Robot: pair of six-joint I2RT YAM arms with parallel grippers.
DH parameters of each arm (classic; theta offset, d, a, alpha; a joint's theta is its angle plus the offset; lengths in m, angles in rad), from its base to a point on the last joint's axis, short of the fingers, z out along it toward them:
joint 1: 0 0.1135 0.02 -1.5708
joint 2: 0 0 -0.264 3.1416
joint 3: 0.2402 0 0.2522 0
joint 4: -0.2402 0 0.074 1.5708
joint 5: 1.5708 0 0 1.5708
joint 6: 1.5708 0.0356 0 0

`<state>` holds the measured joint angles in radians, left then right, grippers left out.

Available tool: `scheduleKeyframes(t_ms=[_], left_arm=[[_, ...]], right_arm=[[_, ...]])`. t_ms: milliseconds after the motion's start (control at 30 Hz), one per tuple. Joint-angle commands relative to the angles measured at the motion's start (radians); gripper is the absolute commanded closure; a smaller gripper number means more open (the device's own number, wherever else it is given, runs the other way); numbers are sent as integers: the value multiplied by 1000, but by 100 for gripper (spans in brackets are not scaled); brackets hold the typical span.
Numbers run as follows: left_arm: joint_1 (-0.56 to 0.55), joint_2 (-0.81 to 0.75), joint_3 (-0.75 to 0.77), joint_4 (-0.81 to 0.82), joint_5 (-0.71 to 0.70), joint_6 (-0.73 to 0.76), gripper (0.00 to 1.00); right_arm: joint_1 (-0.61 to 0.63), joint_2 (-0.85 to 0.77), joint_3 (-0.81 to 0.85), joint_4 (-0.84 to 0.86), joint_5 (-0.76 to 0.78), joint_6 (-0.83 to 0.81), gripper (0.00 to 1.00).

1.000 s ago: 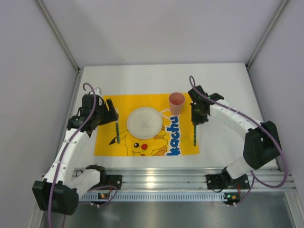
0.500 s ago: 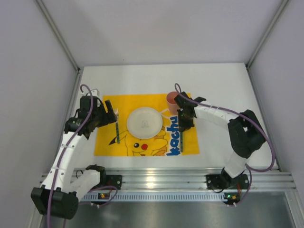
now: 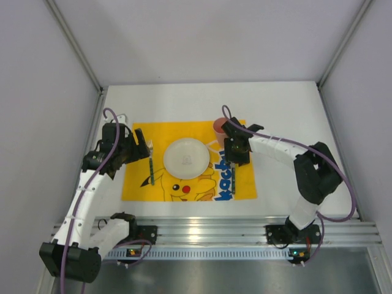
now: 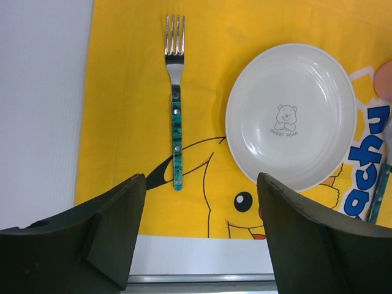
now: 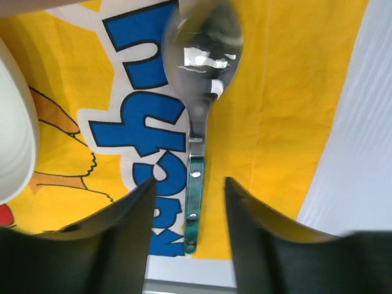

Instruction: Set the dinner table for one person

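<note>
The white dinner table carries a yellow Pikachu mat. On the mat lie a white plate, a green-handled fork left of it and a green-handled spoon right of it. A pink cup stands at the mat's back right, partly hidden by my right arm. My right gripper is open low over the spoon, jaws either side of the handle with gaps. My left gripper is open and empty, left of the fork and plate.
A ribbed aluminium rail runs along the table's near edge. Grey walls close in on both sides and the back. Bare white table lies left of the mat.
My right gripper carried the spoon left, from the mat's right edge to beside the plate, and now stands open around it. My left gripper drew slightly left, away from the fork.
</note>
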<state>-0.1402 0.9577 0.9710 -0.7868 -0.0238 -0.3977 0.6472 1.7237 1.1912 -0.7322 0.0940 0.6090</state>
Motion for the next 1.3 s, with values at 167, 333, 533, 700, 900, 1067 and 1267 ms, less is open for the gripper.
scheduleKeyframes(t_ms=[167, 333, 533, 700, 900, 1067, 1267], left_arm=[[-4, 19, 31, 26, 15, 2, 22], [-6, 26, 37, 35, 16, 2, 23], [-6, 21, 28, 40, 18, 0, 23], [-7, 12, 28, 41, 10, 3, 22], [-7, 3, 8, 52, 5, 20, 16], [-7, 3, -14, 57, -27, 48, 2], [-7, 18, -11, 75, -109, 92, 2]], right_arm=[[17, -113, -39, -12, 101, -20, 43], [17, -163, -4, -58, 131, -32, 42], [17, -260, 73, -130, 156, -61, 41], [16, -400, 87, -104, 127, -132, 21], [17, -732, -50, 27, -37, -210, 0], [20, -1019, -266, -114, -62, -80, 0], [20, -1376, -372, -220, -25, -26, 0]])
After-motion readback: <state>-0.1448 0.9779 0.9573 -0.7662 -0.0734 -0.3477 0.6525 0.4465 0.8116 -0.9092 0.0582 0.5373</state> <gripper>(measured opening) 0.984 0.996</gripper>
